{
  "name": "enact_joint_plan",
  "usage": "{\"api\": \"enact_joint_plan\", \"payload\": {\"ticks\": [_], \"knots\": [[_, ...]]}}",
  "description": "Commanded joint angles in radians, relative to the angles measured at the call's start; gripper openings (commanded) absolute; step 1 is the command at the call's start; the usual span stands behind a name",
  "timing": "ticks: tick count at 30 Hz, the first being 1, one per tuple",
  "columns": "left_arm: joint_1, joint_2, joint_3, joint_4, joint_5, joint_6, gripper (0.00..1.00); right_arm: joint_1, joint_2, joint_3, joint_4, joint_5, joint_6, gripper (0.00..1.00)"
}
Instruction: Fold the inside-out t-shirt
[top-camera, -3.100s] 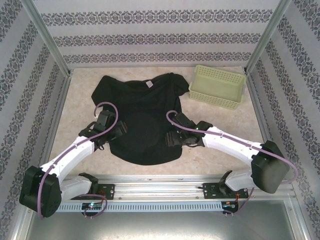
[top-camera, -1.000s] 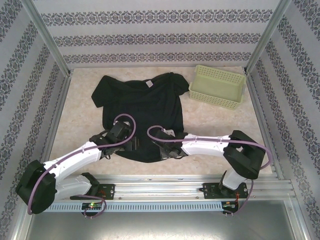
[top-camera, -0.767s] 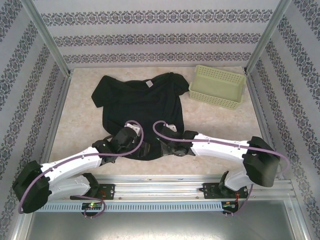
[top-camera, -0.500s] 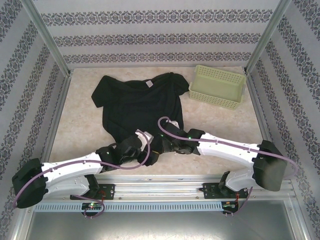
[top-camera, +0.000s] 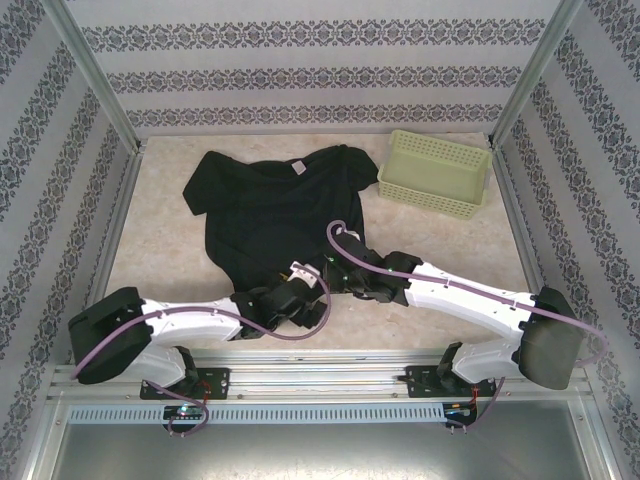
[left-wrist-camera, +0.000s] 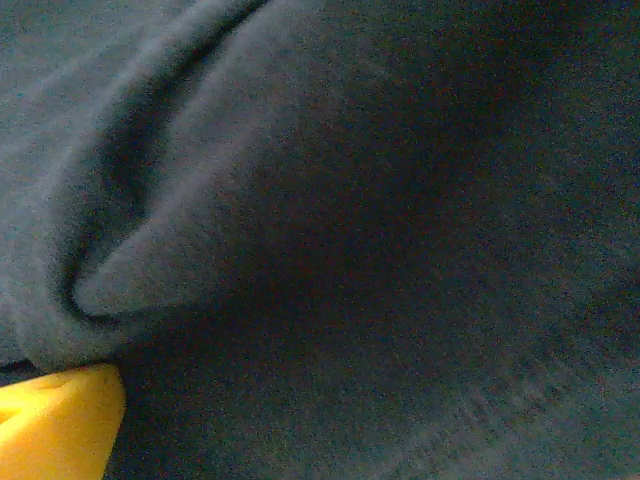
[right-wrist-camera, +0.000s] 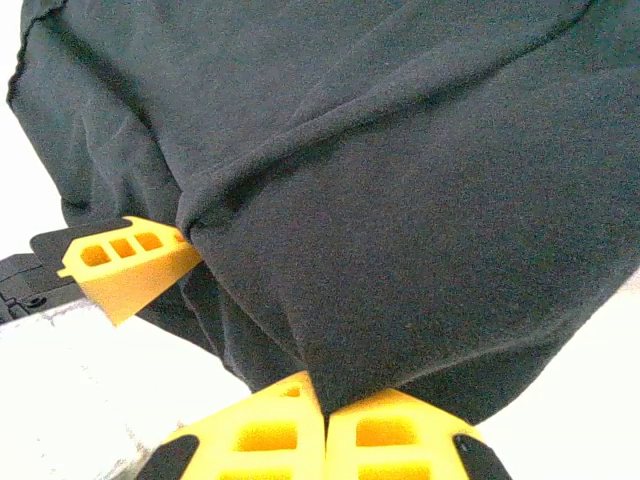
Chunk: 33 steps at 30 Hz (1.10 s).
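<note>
One near hem of the t-shirt (top-camera: 280, 210) laid out beyond is pinched by the right fingers (right-wrist-camera: 322, 400), with the left fingers (top-camera: 308, 283) spread wide beside.

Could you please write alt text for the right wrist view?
The right gripper, shut, pinches the edge of a black t-shirt that drapes across most of the picture. One yellow finger of the other arm touches a fold at left, above the pale table.

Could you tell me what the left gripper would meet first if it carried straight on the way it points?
The black t-shirt: its fabric lies right ahead of the left gripper, seemingly very close, though depth is unclear.
</note>
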Motion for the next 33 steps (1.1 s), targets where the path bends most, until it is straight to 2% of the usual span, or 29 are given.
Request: {"api": "enact_joint_plan", "payload": {"ticks": [1,7,11,16,20,24,26,29,33], "knots": [[-0.005,0.023,0.038,-0.05,-0.169,-0.063,0.88,-0.018,-0.018,0.022,-0.015,-0.003,0.032,0.0],[0.013,-0.037,0.006,-0.046,-0.224,-0.029,0.53,-0.051,-0.019,0.029,-0.076,0.061,0.021,0.0],[0.049,-0.098,-0.02,-0.041,-0.22,-0.01,0.39,-0.066,-0.001,0.065,-0.116,0.1,-0.011,0.01],[0.094,-0.148,-0.036,-0.032,-0.178,-0.001,0.3,-0.083,0.018,0.082,-0.121,0.123,-0.035,0.02],[0.105,-0.164,-0.039,-0.012,-0.11,0.034,0.29,-0.09,0.035,0.083,-0.125,0.127,-0.044,0.04],[0.107,-0.153,-0.014,-0.048,0.023,0.077,0.48,-0.096,0.038,0.07,-0.123,0.13,-0.043,0.05],[0.107,-0.148,-0.013,-0.069,0.054,0.075,0.52,-0.098,0.036,0.064,-0.115,0.133,-0.046,0.06],[0.107,-0.145,-0.026,-0.087,0.036,0.057,0.52,-0.102,0.036,0.064,-0.111,0.133,-0.049,0.06],[0.108,-0.133,-0.025,-0.108,-0.022,0.046,0.45,-0.1,0.035,0.062,-0.113,0.134,-0.052,0.08]]}}
